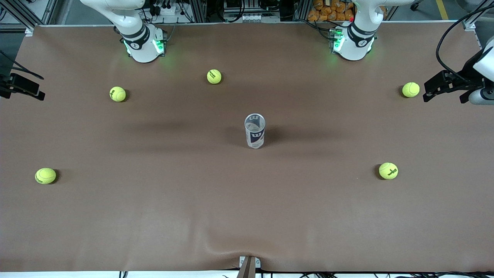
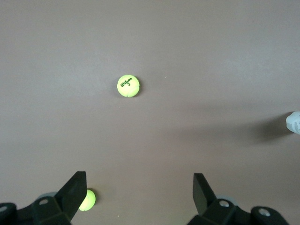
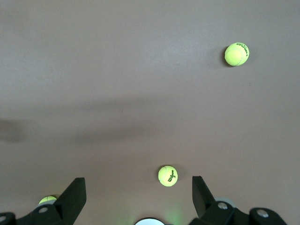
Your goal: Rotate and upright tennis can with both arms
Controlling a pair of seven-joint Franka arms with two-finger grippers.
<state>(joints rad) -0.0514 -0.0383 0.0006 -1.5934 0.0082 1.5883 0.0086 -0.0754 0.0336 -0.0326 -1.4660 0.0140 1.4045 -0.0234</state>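
Note:
The tennis can [image 1: 254, 131] stands upright in the middle of the table, its silvery rim on top and a navy band with a white logo facing the front camera. A white sliver of the tennis can [image 2: 293, 123] shows at the edge of the left wrist view. Both arms are drawn back high and wait away from the can. The left arm [image 1: 455, 83] hangs over its own end of the table, the right arm [image 1: 21, 87] over the other end. My left gripper [image 2: 139, 178] is open and holds nothing. My right gripper [image 3: 138, 180] is open too, over bare mat.
Several yellow-green tennis balls lie scattered on the brown mat [image 1: 247, 216]: one [image 1: 214, 76] near the bases, two [image 1: 388, 170] toward the left arm's end, two [image 1: 45, 175] toward the right arm's end. The arm bases [image 1: 144, 46] stand along the table's edge.

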